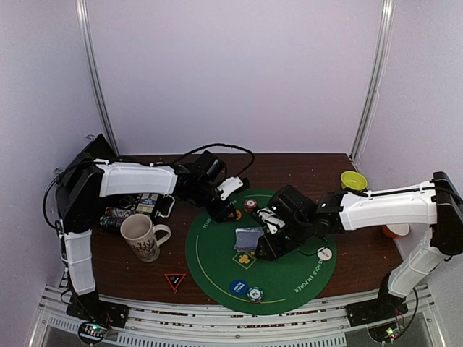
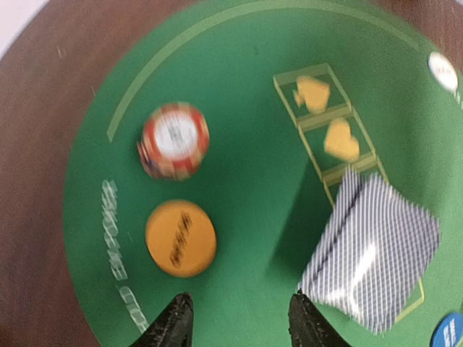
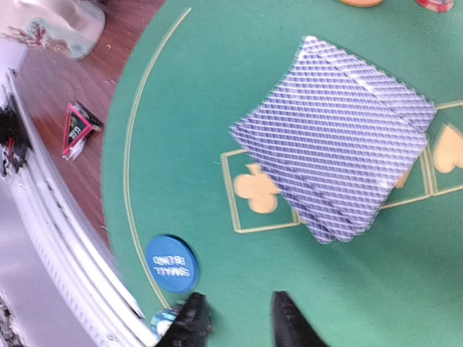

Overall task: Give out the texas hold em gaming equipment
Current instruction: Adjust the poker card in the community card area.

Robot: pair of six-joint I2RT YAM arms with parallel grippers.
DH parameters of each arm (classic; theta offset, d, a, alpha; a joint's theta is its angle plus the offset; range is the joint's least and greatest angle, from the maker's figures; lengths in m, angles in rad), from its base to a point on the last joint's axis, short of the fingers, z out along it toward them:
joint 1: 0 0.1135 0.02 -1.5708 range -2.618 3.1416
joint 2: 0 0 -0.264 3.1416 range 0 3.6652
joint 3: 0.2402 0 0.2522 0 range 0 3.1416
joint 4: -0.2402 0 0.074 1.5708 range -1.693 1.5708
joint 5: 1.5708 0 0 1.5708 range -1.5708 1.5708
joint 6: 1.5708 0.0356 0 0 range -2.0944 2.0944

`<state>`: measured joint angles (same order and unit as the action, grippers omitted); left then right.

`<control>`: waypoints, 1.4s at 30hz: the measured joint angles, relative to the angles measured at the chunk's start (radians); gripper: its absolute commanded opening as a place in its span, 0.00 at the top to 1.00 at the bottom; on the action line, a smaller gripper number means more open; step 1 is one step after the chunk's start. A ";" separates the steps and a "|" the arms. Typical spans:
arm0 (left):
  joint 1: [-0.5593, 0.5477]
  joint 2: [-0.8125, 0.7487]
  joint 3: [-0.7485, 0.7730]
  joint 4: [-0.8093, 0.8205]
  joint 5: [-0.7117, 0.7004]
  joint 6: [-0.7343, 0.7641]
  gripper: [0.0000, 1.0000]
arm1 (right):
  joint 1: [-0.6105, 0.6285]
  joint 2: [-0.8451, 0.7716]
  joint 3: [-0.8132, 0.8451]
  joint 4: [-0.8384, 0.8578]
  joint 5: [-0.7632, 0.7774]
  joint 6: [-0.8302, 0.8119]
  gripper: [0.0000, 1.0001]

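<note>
A fanned pile of grey-blue backed playing cards (image 1: 249, 237) (image 3: 340, 137) (image 2: 372, 253) lies mid-mat on the round green mat (image 1: 217, 271). At the mat's far side, my left gripper (image 1: 226, 213) (image 2: 241, 318) hovers open and empty. The orange button (image 2: 181, 238) sits just ahead-left of its fingers, with the red-white chip stack (image 2: 174, 139) (image 1: 249, 204) beyond. My right gripper (image 1: 264, 249) (image 3: 239, 318) hangs beside the cards, its jaws apart over bare felt. The blue button (image 3: 171, 260) (image 1: 239, 287) and teal-white chip stack (image 1: 255, 294) (image 3: 163, 322) lie near its left finger. A white button (image 1: 325, 254) (image 2: 443, 70) rests on the mat's right.
A patterned cream mug (image 1: 141, 237) stands left of the mat on the brown table (image 1: 145, 278). A red triangular marker (image 1: 175, 280) (image 3: 76, 126) lies near the front edge. A yellow bowl (image 1: 353, 181) and an orange bowl (image 1: 396, 230) sit at the right. Boxes and clutter (image 1: 130, 210) lie at far left.
</note>
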<state>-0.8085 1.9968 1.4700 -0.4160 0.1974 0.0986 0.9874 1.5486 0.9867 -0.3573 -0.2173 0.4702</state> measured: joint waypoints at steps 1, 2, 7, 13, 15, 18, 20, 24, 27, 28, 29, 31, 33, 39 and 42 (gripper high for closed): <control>0.000 0.019 0.038 0.006 0.000 -0.004 0.53 | 0.005 0.003 -0.011 0.034 -0.021 0.003 0.80; 0.000 0.039 0.073 0.015 0.000 -0.008 0.54 | 0.006 0.008 -0.018 0.059 -0.036 -0.002 0.86; 0.000 0.126 0.179 0.034 0.010 -0.018 0.54 | 0.005 0.041 -0.059 0.199 -0.089 0.024 1.00; -0.004 0.188 0.192 0.039 0.039 -0.019 0.55 | 0.006 0.098 -0.090 0.264 -0.085 0.042 1.00; -0.007 0.199 0.192 0.040 0.041 -0.019 0.55 | 0.005 0.115 -0.090 0.278 -0.079 0.045 1.00; -0.019 0.222 0.204 0.041 0.041 -0.019 0.55 | 0.005 0.143 -0.090 0.290 -0.067 0.050 1.00; -0.027 0.244 0.222 0.044 0.035 -0.019 0.55 | 0.002 0.156 -0.090 0.296 -0.056 0.051 1.00; -0.039 0.272 0.234 0.048 0.023 -0.011 0.55 | -0.006 0.174 -0.090 0.303 -0.036 0.050 1.00; -0.043 0.280 0.234 0.047 0.026 0.000 0.55 | -0.014 0.190 -0.087 0.307 -0.020 0.045 1.00; -0.045 0.281 0.234 0.046 0.028 0.005 0.55 | -0.018 0.198 -0.081 0.306 -0.015 0.041 1.00; -0.047 0.281 0.234 0.045 0.032 0.010 0.55 | -0.019 0.209 -0.072 0.307 -0.011 0.035 1.00; -0.050 0.281 0.234 0.044 0.042 0.023 0.56 | -0.019 0.223 -0.057 0.307 -0.004 0.029 1.00; -0.051 0.281 0.233 0.044 0.047 0.032 0.56 | -0.020 0.233 -0.048 0.304 0.002 0.026 1.00; -0.048 0.281 0.220 0.049 0.063 0.051 0.57 | -0.019 0.238 -0.043 0.299 0.008 0.023 1.00; -0.046 0.281 0.214 0.048 0.071 0.060 0.57 | -0.019 0.238 -0.043 0.298 0.009 0.021 1.00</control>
<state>-0.8543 2.2776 1.6840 -0.3676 0.2684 0.1581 0.9688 1.7863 0.9440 -0.0589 -0.2081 0.4915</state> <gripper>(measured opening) 0.431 0.012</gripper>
